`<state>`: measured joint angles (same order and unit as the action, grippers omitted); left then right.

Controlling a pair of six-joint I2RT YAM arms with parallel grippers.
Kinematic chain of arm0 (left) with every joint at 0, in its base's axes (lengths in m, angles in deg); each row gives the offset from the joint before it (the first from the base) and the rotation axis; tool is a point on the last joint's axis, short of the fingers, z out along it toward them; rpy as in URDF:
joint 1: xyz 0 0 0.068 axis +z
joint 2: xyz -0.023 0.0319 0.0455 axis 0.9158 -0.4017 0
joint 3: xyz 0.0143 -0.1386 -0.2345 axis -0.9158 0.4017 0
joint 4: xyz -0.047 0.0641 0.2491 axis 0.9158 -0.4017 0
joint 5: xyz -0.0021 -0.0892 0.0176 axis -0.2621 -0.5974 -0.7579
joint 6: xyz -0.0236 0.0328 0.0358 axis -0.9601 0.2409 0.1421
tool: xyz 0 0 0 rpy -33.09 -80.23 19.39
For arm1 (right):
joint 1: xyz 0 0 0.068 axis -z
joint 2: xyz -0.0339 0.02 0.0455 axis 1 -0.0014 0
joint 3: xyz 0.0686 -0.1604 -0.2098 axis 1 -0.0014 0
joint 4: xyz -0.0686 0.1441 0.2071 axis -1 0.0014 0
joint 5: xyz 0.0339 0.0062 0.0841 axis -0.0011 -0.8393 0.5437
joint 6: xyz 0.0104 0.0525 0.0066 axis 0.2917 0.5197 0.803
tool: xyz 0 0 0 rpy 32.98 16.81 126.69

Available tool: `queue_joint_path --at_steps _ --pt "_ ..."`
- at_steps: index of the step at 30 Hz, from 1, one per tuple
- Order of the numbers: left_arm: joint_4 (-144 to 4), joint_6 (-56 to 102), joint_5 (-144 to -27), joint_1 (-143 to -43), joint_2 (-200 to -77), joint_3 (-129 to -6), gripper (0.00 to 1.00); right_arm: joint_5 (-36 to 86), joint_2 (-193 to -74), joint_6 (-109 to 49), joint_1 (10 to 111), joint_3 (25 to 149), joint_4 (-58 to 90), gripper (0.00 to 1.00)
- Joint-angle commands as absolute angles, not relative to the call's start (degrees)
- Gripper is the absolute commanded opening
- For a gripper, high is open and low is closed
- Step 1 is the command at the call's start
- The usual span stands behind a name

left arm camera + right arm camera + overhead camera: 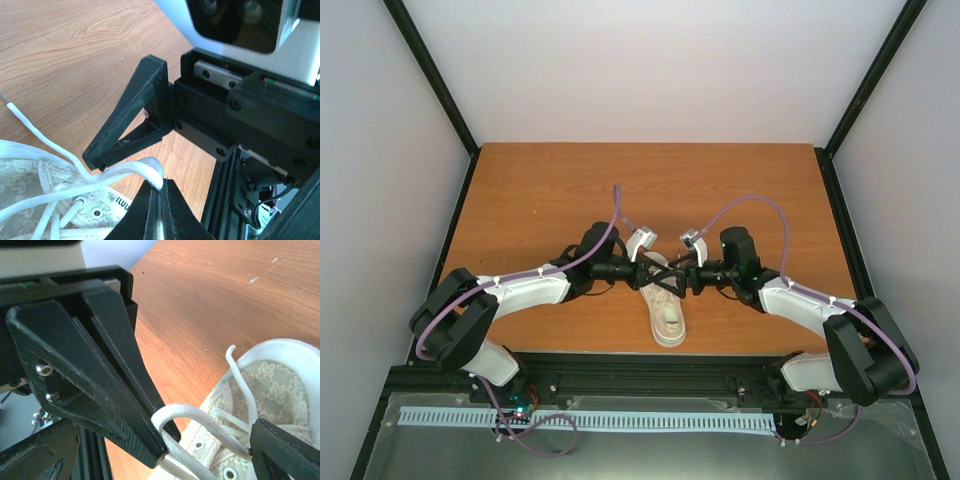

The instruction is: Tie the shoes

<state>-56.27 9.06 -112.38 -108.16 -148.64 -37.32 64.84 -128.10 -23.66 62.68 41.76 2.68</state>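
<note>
Lying lengthwise near the front middle of the bench (540,190), the cream sneaker (668,318) had its laced part directly beneath the two wrists. It would probably handle as a light, soft thing: the canvas should give under pressure, and the whole shoe could slide on the smooth wood if a lace were tugged hard. The laces (200,415) looked thin and limp, perhaps a little slick, so the sensible place to take hold was on a strand or loop just above the eyelets, not on the upper itself. The left gripper (159,200) had its jaws pressed together on a lace loop (150,170), which bulged out past their tips. The right gripper (680,277) had its jaws spread wide, one to each side of that pinched loop, holding nothing. One of its fingers (130,120) hung just beside a loose strand, though whether they touched could not be made out.
</note>
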Motion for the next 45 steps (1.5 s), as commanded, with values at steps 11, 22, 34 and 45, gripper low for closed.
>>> queue_joint_path --at_steps 11,22,34,45 --pt "-53.9 8.0 -111.9 -107.9 -148.3 -38.0 0.01 47.5 -119.6 -23.0 58.9 36.0 0.8 0.9" --pt "-54.1 7.9 -111.8 -107.9 -148.5 -37.9 0.01 43.2 -122.7 -22.9 55.1 36.8 -1.5 0.71" --pt "-54.1 8.1 -112.0 -107.9 -148.5 -37.9 0.01 34.8 -124.2 -22.5 52.5 36.4 -5.6 0.56" --pt "-54.0 8.0 -112.2 -107.9 -148.7 -37.8 0.01 35.4 -127.0 -21.4 51.7 37.1 -8.2 0.4"
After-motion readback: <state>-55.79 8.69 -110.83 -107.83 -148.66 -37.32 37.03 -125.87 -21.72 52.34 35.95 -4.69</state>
